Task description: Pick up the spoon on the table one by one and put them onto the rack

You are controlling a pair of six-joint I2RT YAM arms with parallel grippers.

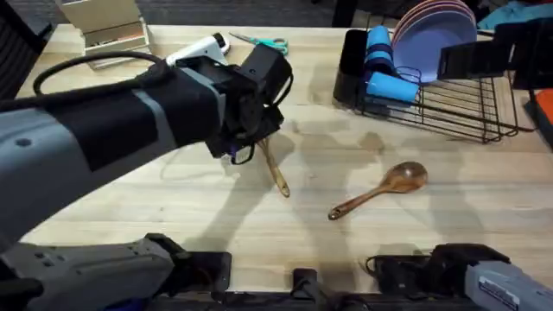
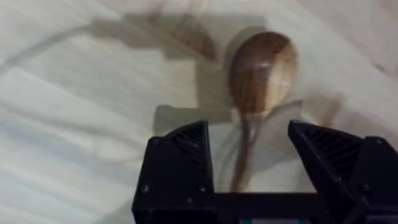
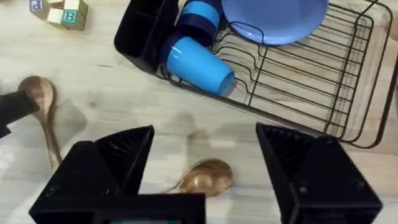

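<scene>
Left gripper (image 2: 249,163) hangs over the first spoon (image 1: 275,173), just left of centre in the overhead frame. In the left wrist view its jaws stand open, one on each side of the spoon's neck, bowl just beyond the fingertips; I can't tell whether they touch the table (image 1: 173,199) yet. Nothing gripped.

Second spoon (image 1: 380,192) lies right of centre, handle pointing lower left, apart from the first. Rack (image 1: 449,108) sits in the upper right, already carrying blue cups (image 1: 384,73) and a plate (image 1: 432,30); black utensil holder (image 1: 352,60) at its left end.

Right gripper (image 3: 205,165) is parked high, open and empty, second spoon's bowl showing between its fingers.

My read: first pick, grasp not yet made. Neither spoon is on the rack. Next I'd close on the neck, confirm the hold, lift clear and carry across to the holder. The handle is slim, so I'd watch for it pivoting in the grip.
</scene>
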